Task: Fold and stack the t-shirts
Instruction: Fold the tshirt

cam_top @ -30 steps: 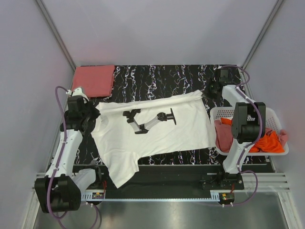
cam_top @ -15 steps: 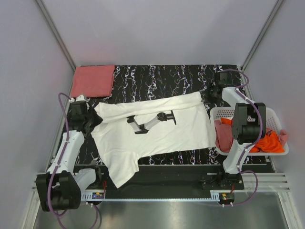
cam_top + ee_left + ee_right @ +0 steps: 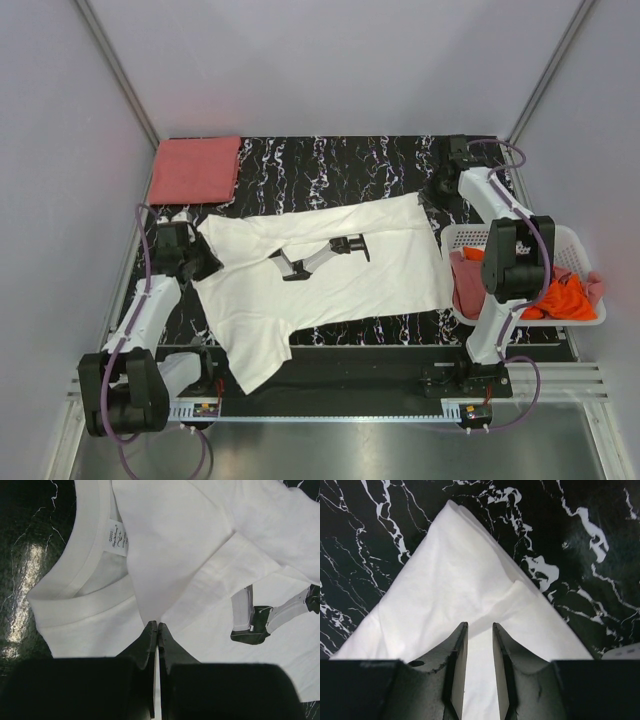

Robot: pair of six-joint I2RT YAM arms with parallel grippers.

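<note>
A cream-white t-shirt (image 3: 380, 270) with a printed robot-arm picture lies spread on the black marble table (image 3: 330, 160). My left gripper (image 3: 200, 263) is at the shirt's collar end. In the left wrist view it (image 3: 157, 626) is shut on a folded edge of the shirt (image 3: 170, 540), next to the neckband and its label. My right gripper (image 3: 437, 192) is at the shirt's far right corner. In the right wrist view it (image 3: 478, 626) stands a little open over the pointed corner of the cloth (image 3: 445, 580).
A folded salmon-pink t-shirt (image 3: 195, 168) lies at the far left corner of the table. A white slatted basket (image 3: 582, 238) at the right holds orange (image 3: 562, 298) and pink (image 3: 466, 276) shirts. One sleeve (image 3: 255, 355) hangs toward the near edge.
My left gripper has moved toward the near side with the shirt's edge. My right arm has stayed near the far right corner. The shirt's top edge has shifted slightly.
</note>
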